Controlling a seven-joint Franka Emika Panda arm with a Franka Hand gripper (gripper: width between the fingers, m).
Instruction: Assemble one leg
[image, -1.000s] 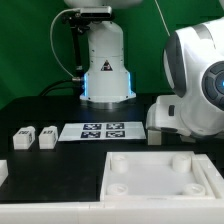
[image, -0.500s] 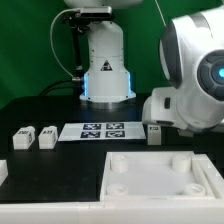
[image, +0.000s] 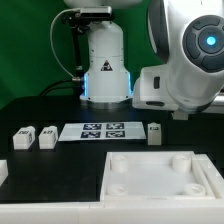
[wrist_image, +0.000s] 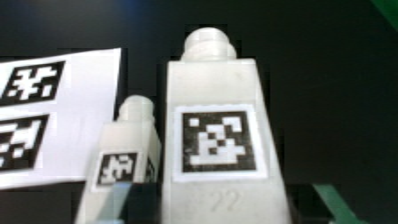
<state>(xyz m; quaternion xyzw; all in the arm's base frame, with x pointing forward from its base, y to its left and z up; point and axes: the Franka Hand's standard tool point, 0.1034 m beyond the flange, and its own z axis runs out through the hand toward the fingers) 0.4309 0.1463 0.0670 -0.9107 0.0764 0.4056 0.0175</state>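
Leg (wrist_image: 217, 135): very close to the wrist camera, in the middle of the wrist view; a black-and-white tag is on its face and a rounded peg is at its far end. In the exterior view it is hidden.
Second leg (image: 154, 133): lying flat on the black desk (image: 60, 160), just beside the marker board (image: 103, 130), at the board's end on the exterior view's right.
Two other legs (image: 24, 137) (image: 46, 137): side by side on the desk, at the exterior view's left of the marker board.
Pincer (wrist_image: 222, 204): only dark, blurred shapes on both sides of the leg; I cannot tell if it is apart or clamped.
Arm (image: 185, 60): high, above the second leg.
White panel (image: 160, 175): flat, in front, with round corner sockets.
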